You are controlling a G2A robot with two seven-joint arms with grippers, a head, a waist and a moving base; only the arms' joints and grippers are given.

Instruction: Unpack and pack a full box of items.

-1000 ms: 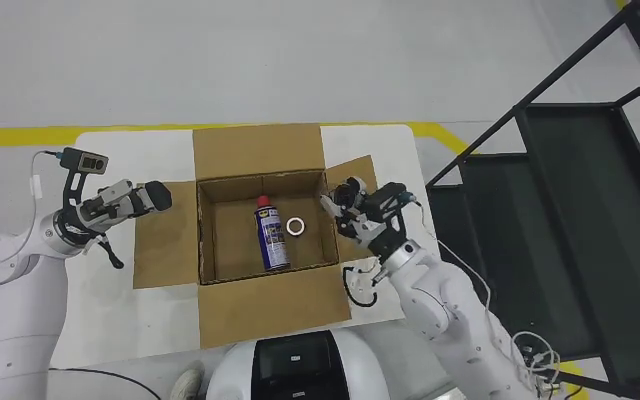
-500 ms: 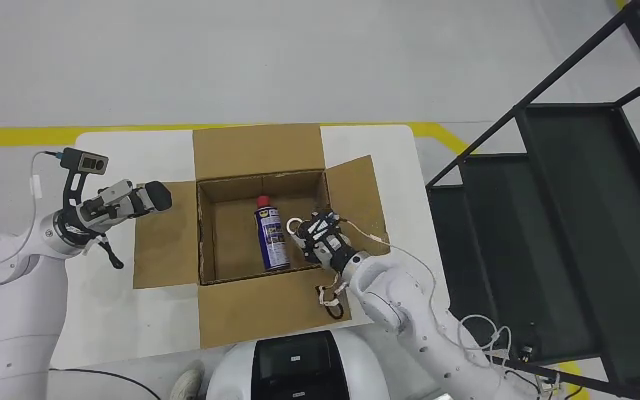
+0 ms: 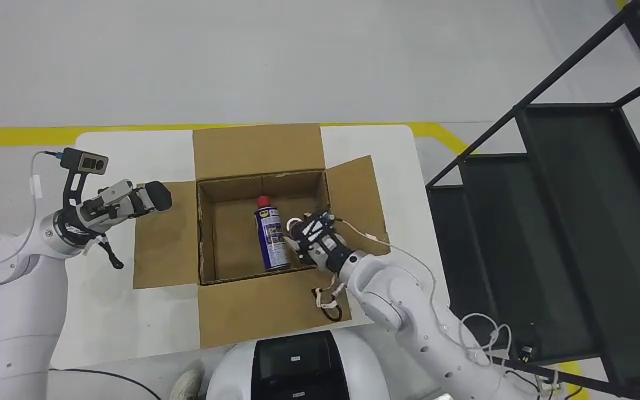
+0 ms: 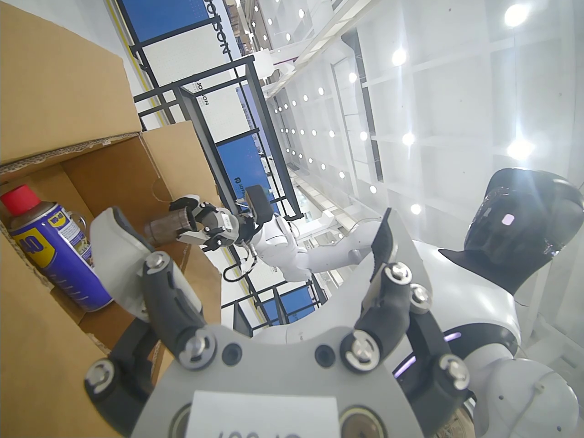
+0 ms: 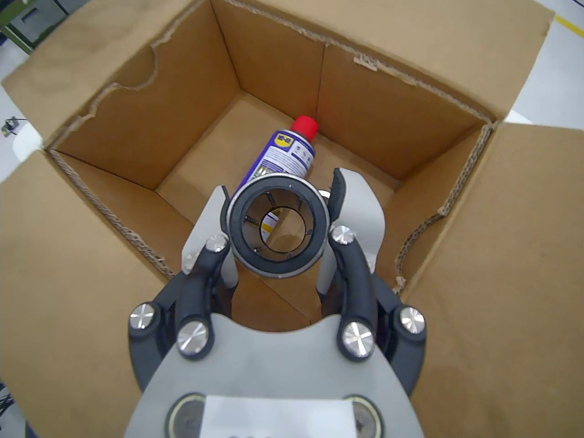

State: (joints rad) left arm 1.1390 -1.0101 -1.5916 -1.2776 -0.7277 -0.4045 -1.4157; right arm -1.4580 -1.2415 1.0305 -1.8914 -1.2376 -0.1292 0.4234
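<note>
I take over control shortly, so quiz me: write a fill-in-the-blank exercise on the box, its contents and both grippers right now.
1. The gripper shut on the metal ring belongs to the ____ arm.
2. The spray can lying in the cardboard box has a ____ cap.
3. The left gripper, out beside the box, has its fingers ____.
Missing words: right; red; open.

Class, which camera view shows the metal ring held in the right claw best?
The right wrist view: the metal ring faces the camera, open through its middle, clamped in the right claw. The left wrist view shows it far off, side-on. In the top view the claw hides most of it.
</note>
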